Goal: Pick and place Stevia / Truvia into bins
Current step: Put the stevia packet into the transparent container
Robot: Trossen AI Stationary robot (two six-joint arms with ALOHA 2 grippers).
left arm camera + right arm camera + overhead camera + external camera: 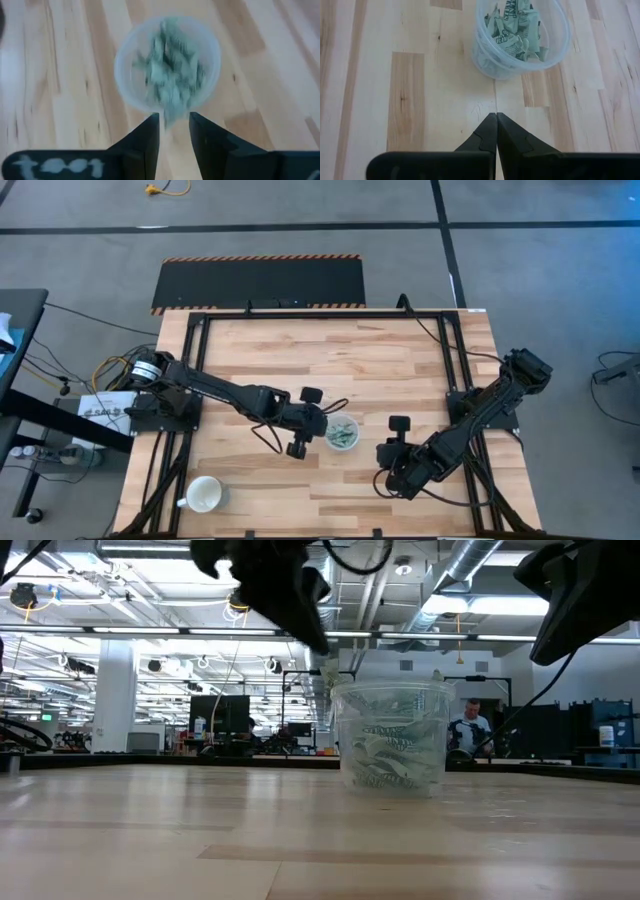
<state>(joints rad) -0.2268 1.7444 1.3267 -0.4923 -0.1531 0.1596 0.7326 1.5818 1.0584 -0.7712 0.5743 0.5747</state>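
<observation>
A white handled mug is sitting near the table's front-left corner, its opening facing up and its handle pointing toward the left edge. Beyond the table's far edge, a black mat with orange-and-black striped borders is lying flat on the grey floor, and a yellow cable is curling on the floor farther off. In the low view, a person is standing in the room behind the table, among dark equipment racks.
</observation>
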